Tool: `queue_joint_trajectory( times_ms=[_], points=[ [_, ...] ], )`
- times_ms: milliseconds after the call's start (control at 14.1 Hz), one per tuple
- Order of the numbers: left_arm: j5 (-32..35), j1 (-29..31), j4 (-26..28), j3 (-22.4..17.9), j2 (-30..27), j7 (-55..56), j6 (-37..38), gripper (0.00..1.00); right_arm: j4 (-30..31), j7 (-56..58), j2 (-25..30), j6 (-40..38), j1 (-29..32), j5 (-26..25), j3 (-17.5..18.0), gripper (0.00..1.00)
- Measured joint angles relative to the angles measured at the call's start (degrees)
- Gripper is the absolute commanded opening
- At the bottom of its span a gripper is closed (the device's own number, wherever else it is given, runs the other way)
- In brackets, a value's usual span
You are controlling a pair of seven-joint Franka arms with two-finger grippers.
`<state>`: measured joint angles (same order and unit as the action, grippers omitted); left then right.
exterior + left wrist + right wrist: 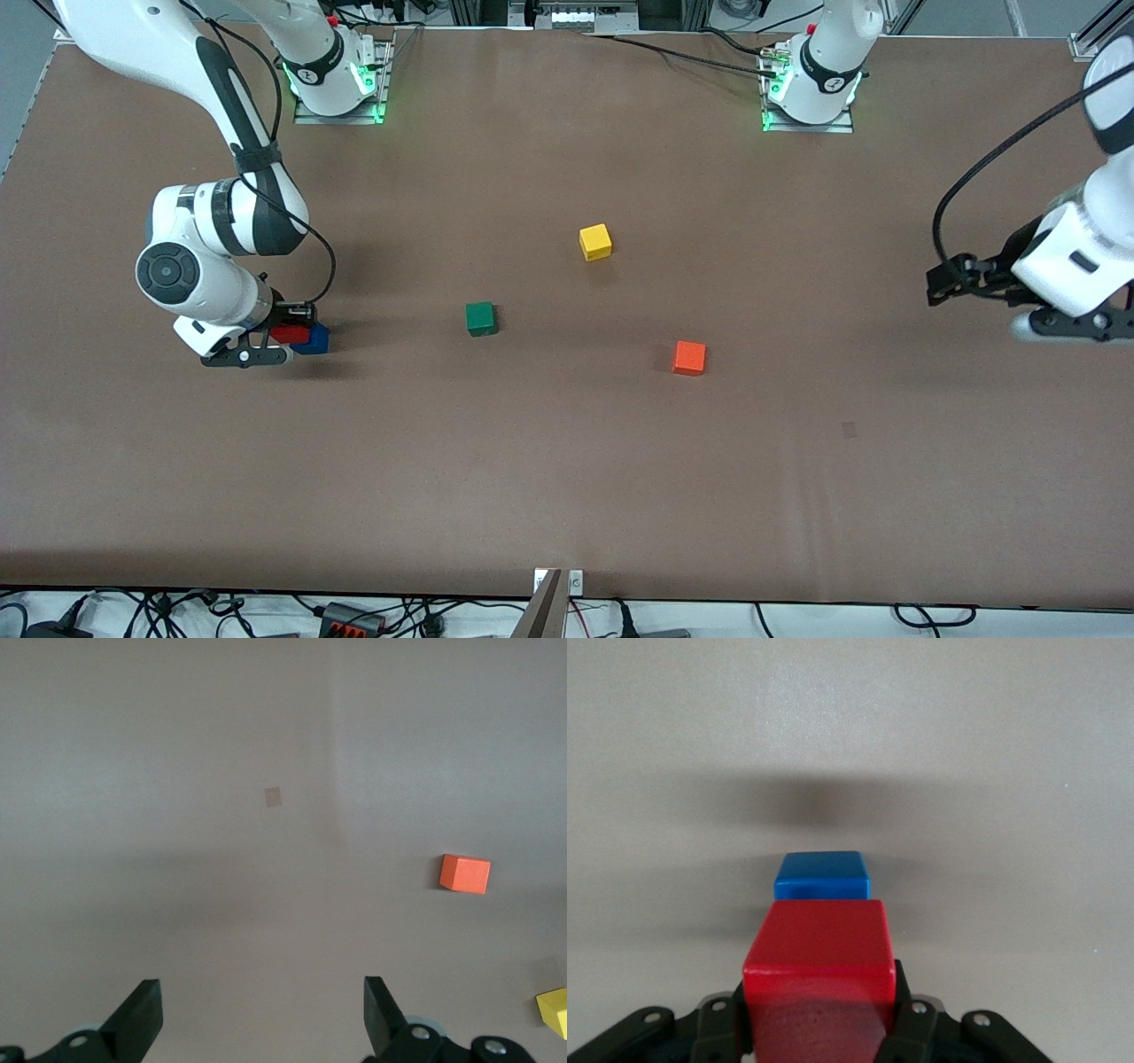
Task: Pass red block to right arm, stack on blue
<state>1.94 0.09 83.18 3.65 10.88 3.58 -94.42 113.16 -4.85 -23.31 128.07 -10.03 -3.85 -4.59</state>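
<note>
Front view, and the nearest thing to the camera is the orange cube [688, 357], sitting on the brown table [567, 478] toward the left arm's end from the green cube [480, 318]. The green cube is our landmark, mid-table. Over toward the right arm's end from it, about level with it, there's the action: the right gripper [288, 334] is clamped on the red block [288, 334], fingers pressed to its two sides. Right beside the red block sits the blue cube [314, 339], on the side toward the green cube. In the right wrist view the red block [818, 967] fills the claw and the blue cube [821, 875] shows just past it, lower down; whether the two touch I can't say. Farther from the camera than the green cube, and a bit toward the left arm's end, the yellow cube [595, 241] stands alone. Way out at the left arm's end, the left gripper [948, 285] waits up over bare table, fingers spread wide with nothing between them. Its wrist view confirms it: both fingertips [142, 1014] apart, orange cube [465, 873] well off.
</note>
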Motion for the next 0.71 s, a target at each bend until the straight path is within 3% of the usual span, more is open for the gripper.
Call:
queue_joint_trajectory(
  times_ms=[285,712],
  points=[
    [-0.34,-0.42,11.49,-0.81,-9.09,-0.27,-4.3,1.0,0.02,0.0,-1.32,0.85,0.01,0.15,0.01,0.0],
    [-0.51,-0.98,12.99,-0.66,-9.86,-0.41,-2.18,1.0,0.02,0.0,-1.58,1.23,-0.03,1.31,0.22,0.0]
  ],
)
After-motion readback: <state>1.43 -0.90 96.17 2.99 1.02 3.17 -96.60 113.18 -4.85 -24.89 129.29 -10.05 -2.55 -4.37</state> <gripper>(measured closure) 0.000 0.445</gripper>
